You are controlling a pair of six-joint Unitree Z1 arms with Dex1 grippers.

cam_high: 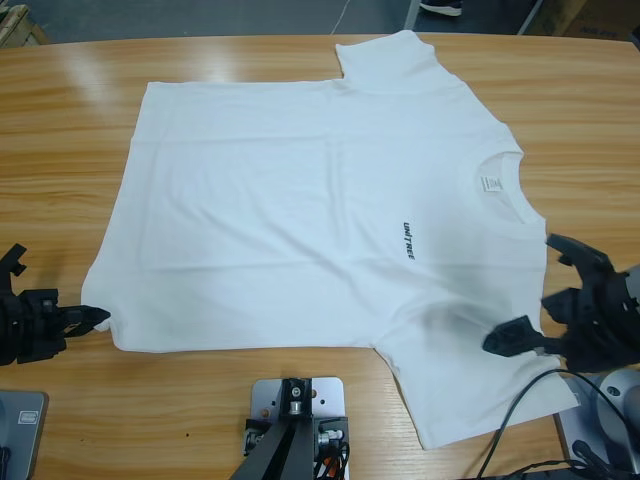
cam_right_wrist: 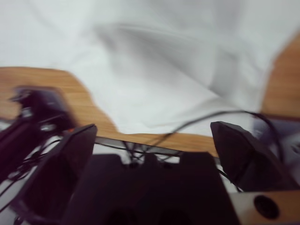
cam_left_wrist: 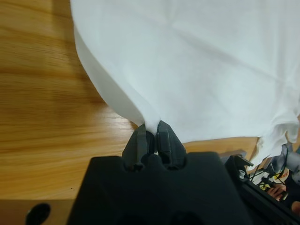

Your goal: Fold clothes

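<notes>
A: Where does the T-shirt lie?

B: Flat on the wooden worktop, chest lettering up, collar toward three o'clock, hem toward nine o'clock. One sleeve reaches twelve o'clock, the other five o'clock near the front edge.

A: And the left gripper?

B: At eight o'clock, pressed together on the hem corner, which lifts slightly off the wood.

A: The right gripper?

B: At four o'clock, spread wide, holding nothing, just beside the shoulder. Bare wood runs along the far edge and at nine o'clock.
</notes>
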